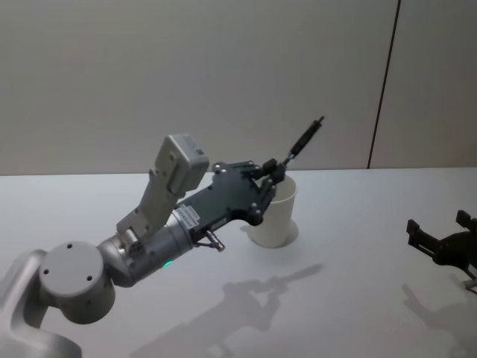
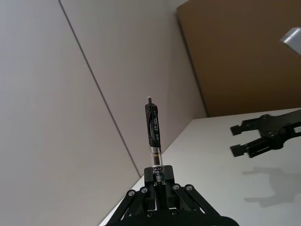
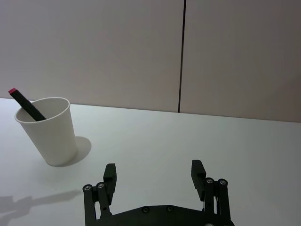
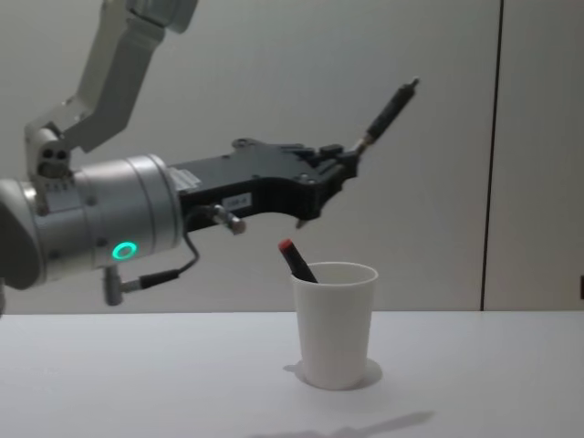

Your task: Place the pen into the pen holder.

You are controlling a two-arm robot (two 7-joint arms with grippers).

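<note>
Right now the left gripper is hanging in the air above the white paper cup, well clear of its rim, with its arm reaching in from the robot's left. Its fingers are pinching tight on the lower end of the pen, a dark pen with a clear section near the tip. The pen is sticking out beyond the fingertips and slanting upward, away from the arm and toward the robot's right, with its button end at the top. In the left wrist view the pen is running straight out from between the closed fingers, and its lower end is sitting hidden between the pads.

The cup is standing upright on the white table, near the middle of the work area and close to the far wall. Inside it a second pen with a red end is leaning against the rim on the robot's left side, its red end poking out above the cup.

The right gripper is idling low over the table at the robot's right, well apart from the cup. Its two fingers are standing wide apart and gripping nothing. From its own wrist camera the cup is showing farther off across the table.
</note>
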